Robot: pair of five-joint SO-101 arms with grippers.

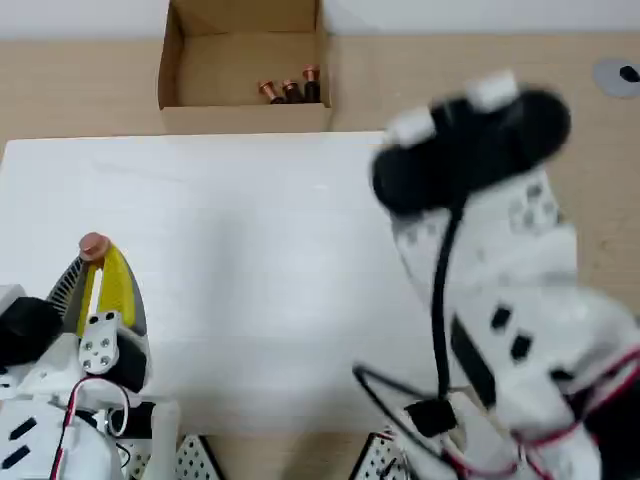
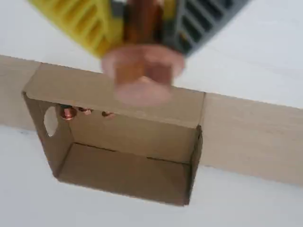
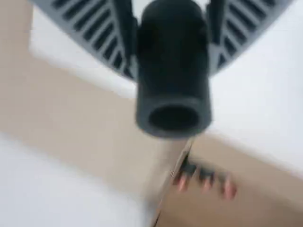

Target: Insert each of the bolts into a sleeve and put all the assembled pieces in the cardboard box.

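Copper bolt point(image 2: 143, 71), broad head toward the lens, is sitting clamped between the yellow and grey fingers of the left gripper point(image 2: 142, 21), above the white table point(image 1: 250, 250). Across from it, the right gripper point(image 3: 173, 42) is squeezing a black sleeve point(image 3: 173, 85), its open bore facing outward. Bolt and sleeve are hanging well apart, not yet mated. Farther out, three assembled pieces point(image 1: 290, 90) are lying side by side in the cardboard box point(image 1: 245, 118), toward one corner. By my judgement, this pair is awaiting joining and boxing.
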